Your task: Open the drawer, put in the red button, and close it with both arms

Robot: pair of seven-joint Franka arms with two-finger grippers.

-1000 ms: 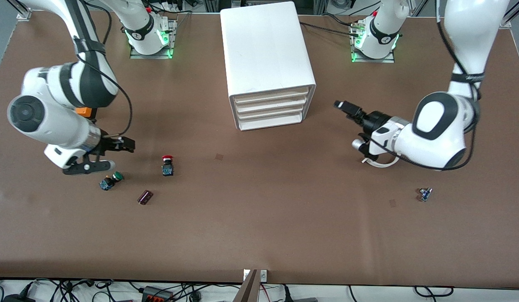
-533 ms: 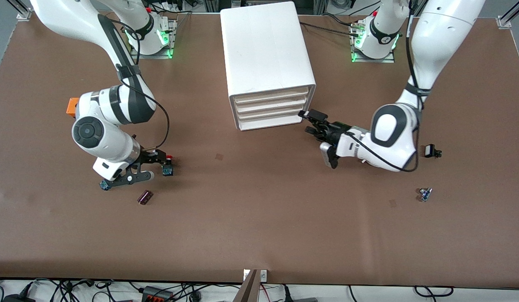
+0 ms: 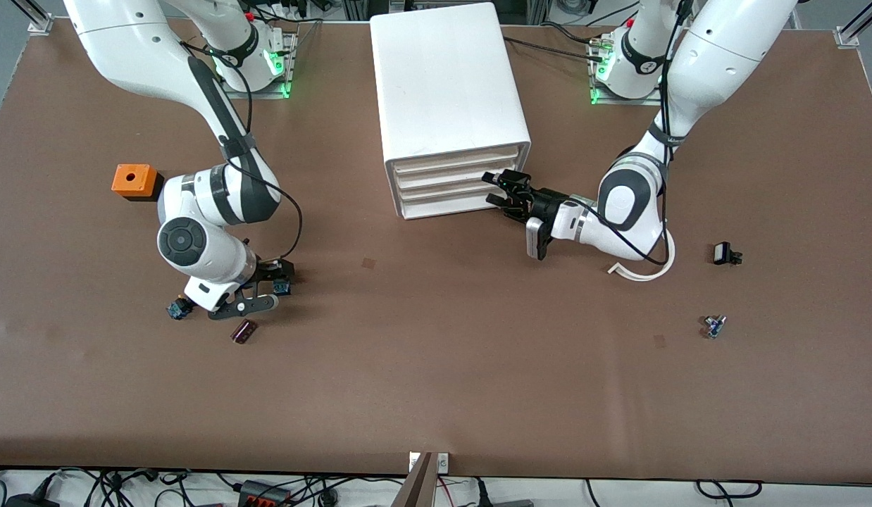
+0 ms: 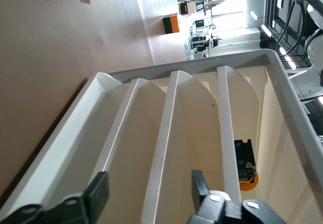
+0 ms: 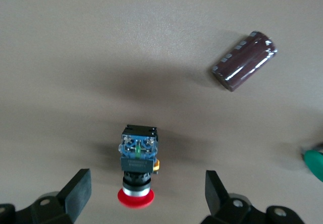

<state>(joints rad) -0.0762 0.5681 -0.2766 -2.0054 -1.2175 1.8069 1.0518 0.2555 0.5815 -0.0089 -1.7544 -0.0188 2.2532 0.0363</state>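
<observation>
Your left pincer (image 3: 498,190) stands open at the front of the drawer unit (image 3: 450,105), whose four drawers are all shut, though a black-and-blue part with an orange cap shows inside one. Your right pincer (image 5: 146,196) hangs open over the red button (image 5: 137,171), which lies on the desk (image 3: 436,380) beside a dark cylinder (image 5: 245,60).

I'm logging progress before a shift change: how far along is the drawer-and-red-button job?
Nothing is finished yet: all drawers of the white drawer unit look shut. In hand: the left pincer is at the drawer fronts, a front between its fingers, while the right pincer is open above the red button, which is on the table. Left: open a drawer, put the button in, close it.
</observation>
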